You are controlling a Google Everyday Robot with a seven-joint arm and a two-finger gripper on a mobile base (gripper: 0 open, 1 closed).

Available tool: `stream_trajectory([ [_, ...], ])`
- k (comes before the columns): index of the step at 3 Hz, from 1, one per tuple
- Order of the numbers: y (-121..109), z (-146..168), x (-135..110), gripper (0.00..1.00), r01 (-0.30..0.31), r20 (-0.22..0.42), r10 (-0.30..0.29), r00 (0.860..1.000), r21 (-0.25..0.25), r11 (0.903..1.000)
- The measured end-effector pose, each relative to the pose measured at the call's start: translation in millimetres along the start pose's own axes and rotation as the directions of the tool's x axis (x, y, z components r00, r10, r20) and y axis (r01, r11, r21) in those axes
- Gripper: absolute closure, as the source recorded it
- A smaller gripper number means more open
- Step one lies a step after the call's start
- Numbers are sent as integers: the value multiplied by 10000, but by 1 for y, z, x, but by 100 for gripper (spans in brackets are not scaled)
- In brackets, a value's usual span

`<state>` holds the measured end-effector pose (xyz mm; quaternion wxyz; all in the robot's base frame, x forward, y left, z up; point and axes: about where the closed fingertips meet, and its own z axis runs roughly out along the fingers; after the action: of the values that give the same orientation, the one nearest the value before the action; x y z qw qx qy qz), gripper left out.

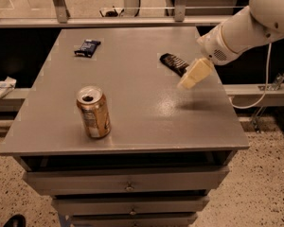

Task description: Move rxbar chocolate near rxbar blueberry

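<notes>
Currently, camera view: approach step, chocolate bar (pixel 173 63) not yet grasped, lying on the table (pixel 132 84) right of centre. The gripper (pixel 194 74) hangs just beside it, holding nothing; its opening cannot be told. The blueberry bar (pixel 87 47) lies well apart, far left. Next move, as judged: descend onto the chocolate bar and grip across its width.

My end effector (pixel 193 74) hangs over the right side of the grey worktop (pixel 146 122), just beside the near end of the rxbar chocolate (pixel 173 63), which lies flat toward the far right. The rxbar blueberry (pixel 87 47) lies well apart from it, at the far left. A gold drink can (pixel 93 111) stands upright near the front left. My white arm (pixel 246 27) reaches in from the upper right.
</notes>
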<state>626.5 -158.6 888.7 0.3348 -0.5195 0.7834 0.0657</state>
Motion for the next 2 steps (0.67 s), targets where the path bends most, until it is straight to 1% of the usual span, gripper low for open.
stream_trajectory([
  [1,-26,29,-5,0,-542,595,527,9968,231,9983],
  [2,-46,53,-8,0,-1322,999,1296,9865,195,9910],
])
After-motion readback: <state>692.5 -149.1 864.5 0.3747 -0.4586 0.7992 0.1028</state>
